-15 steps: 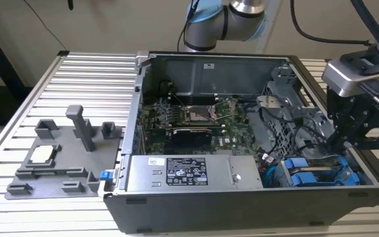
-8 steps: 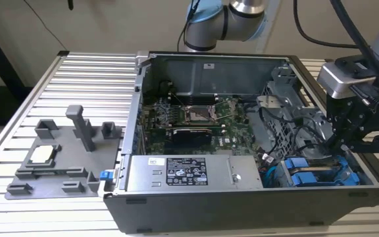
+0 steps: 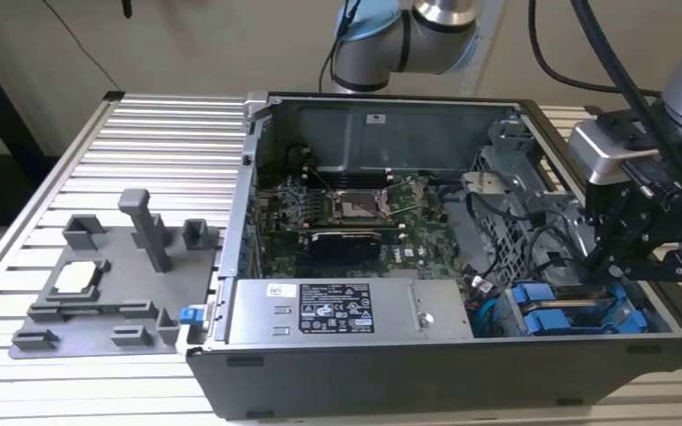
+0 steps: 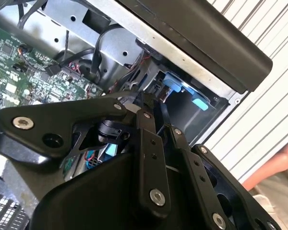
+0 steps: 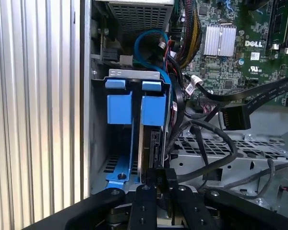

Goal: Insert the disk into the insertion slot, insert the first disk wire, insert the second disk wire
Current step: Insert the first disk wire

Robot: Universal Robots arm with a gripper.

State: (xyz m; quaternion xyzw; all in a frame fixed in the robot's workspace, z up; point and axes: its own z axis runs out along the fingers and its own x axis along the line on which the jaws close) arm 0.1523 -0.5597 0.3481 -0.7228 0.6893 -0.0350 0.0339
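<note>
Exterior view, from its left: a grey fixture (image 3: 104, 293) sits on the slatted counter (image 3: 139, 115), well apart from the work. Beside it stands the open case (image 3: 436, 373), with the board (image 3: 341, 213) in the middle and the power supply (image 3: 329, 311) in front of it. At the view's right is the drive bay (image 3: 501, 311), with two blue-fronted carriers side by side, and the claw (image 3: 625, 266) reaches down into the case just behind them. In the first wrist view the disk (image 5: 151, 110) appears to be the carrier in line with the claw. It sits fully down in its slot, its blue front level with its neighbour (image 5: 119, 108), so the first step looks done. The claw is narrow, its fingers (image 5: 145, 196) drawn close on what looks like a small black plug (image 5: 158, 176) at the disk's back end. I cannot tell whether that plug is already seated, so the first wire seems to be in hand rather than finished. A flat black connector (image 5: 235, 117) hangs free over the metal cage (image 5: 240, 143), touching no socket. That suggests at least one wire is still to go in. In the second wrist view the fingers also stand close together, near a blue carrier tab (image 4: 175, 84).
</note>
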